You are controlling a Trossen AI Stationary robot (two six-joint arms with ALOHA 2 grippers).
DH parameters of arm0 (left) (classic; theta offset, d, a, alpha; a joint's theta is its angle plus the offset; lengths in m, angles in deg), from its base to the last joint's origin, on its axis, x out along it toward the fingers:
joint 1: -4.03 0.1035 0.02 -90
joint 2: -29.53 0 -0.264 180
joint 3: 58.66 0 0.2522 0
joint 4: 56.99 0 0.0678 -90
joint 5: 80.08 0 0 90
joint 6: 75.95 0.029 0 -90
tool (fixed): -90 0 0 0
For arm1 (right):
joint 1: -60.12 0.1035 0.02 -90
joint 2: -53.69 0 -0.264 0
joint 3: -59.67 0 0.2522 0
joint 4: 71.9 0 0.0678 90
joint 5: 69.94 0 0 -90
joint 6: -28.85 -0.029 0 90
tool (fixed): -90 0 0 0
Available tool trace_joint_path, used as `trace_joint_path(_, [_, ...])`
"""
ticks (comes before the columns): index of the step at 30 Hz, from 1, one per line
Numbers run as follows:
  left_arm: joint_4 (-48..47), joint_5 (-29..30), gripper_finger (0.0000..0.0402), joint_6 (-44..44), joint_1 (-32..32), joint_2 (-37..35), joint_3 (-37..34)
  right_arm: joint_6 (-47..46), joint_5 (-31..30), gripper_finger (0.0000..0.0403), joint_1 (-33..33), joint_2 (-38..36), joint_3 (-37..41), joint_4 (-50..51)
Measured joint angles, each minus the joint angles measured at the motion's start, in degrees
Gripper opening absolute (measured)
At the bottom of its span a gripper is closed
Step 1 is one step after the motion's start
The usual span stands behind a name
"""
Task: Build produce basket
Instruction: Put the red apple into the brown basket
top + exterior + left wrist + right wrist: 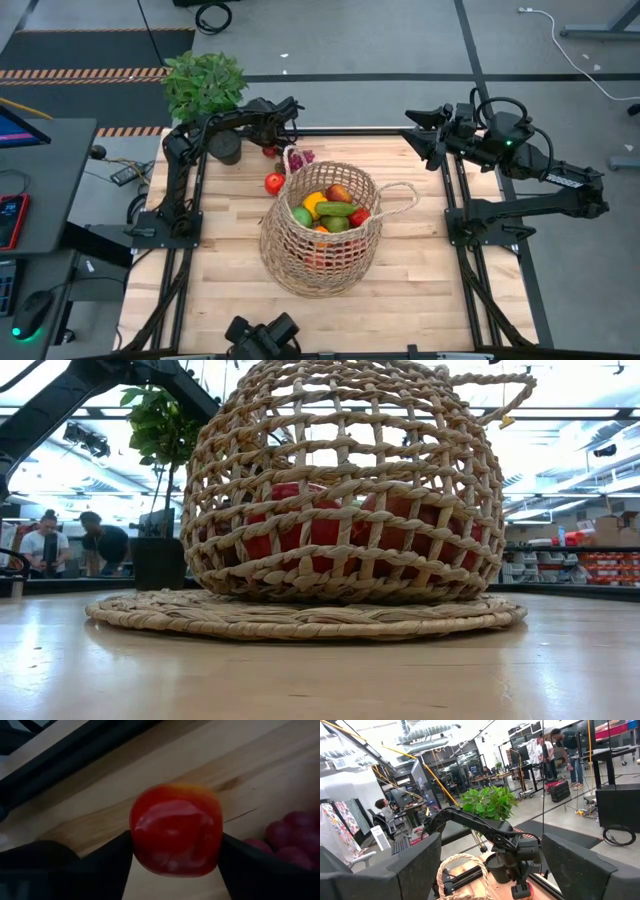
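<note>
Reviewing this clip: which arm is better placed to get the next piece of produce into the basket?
Left. Its end effector is closed around a red apple at the table's far edge, right behind the basket. The right end effector is raised at the far right corner, open and empty, away from any loose produce.

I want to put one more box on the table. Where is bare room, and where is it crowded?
Bare wood lies between the basket and the right arm's base, and along the near edge. The far-left corner is crowded: plant, grapes, a loose apple and the left pincer holding another apple.
</note>
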Motion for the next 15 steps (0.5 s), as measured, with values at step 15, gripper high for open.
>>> trace_joint_path(15, [2.3, -3.5, 0.0245, 0.5, -0.4, -3.9, 0.1, 0.0, 0.0, 0.0349, 0.0, 0.0, 0.0, 0.0])
